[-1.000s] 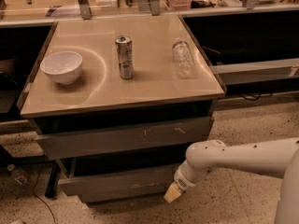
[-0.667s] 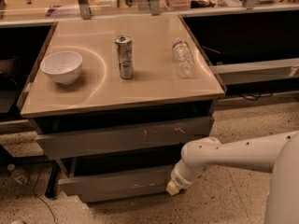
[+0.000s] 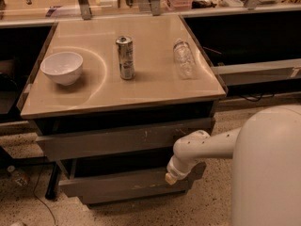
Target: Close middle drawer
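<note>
The gripper [image 3: 170,177] is sitting low on the right side of the cabinet, at the end of the white arm [image 3: 207,145] that is reaching in from the robot's big white body [image 3: 268,173] in the bottom right corner. Its yellowish tip is pressing right up against, or at least hovering just beside, the front of the middle drawer [image 3: 117,186]. Honestly, I can't tell whether it's released or clenched from this angle, and it isn't visibly grasping anything.

The middle drawer is the lower of the two grey fronts, and it's sticking out from the cabinet, with a dark strip of interior showing above its front edge. It's looking a bit skewed, with the left end hanging lower than the right. Above it, the taller grey drawer front [image 3: 108,144] with white scuffs is also standing proud of the cabinet, under the tan countertop [image 3: 155,86].

Up top, a white bowl [image 3: 61,67] is sitting on the left, a metal can [image 3: 125,58] is standing upright in the middle, and a clear plastic bottle [image 3: 184,58] is lying on its side to the right, all well apart. A dark cable [image 3: 42,197] is trailing over the speckled floor [image 3: 207,208] at the lower left.
</note>
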Controlling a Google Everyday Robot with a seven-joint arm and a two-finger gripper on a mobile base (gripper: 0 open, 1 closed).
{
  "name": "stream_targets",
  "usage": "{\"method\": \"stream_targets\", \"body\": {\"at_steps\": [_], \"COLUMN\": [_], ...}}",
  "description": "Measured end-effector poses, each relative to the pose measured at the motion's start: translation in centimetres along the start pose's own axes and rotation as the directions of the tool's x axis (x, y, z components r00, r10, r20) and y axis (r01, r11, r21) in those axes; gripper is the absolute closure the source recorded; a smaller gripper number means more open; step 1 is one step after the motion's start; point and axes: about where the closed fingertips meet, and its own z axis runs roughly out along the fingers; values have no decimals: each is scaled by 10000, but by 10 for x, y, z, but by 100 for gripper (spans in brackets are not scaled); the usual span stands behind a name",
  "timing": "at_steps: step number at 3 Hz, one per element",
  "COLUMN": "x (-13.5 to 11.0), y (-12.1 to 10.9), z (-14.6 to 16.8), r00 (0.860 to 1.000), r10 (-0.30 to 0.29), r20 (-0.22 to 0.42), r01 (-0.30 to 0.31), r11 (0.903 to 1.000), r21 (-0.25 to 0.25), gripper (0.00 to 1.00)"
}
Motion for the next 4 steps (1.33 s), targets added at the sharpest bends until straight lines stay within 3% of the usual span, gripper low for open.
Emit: {"method": "stream_targets", "body": {"at_steps": [1,2,4], "x": [0,0,0], "y": [-4,-4,-4], "z": [2,2,2], "r00": [10000,10000,10000], "r10": [24,23,23], "r20": [-36,-36,-37], "r01": [-23,-23,-23], "r11": [9999,9999,9999], "r21": [100,100,99], "gripper": [100,82,36]}}
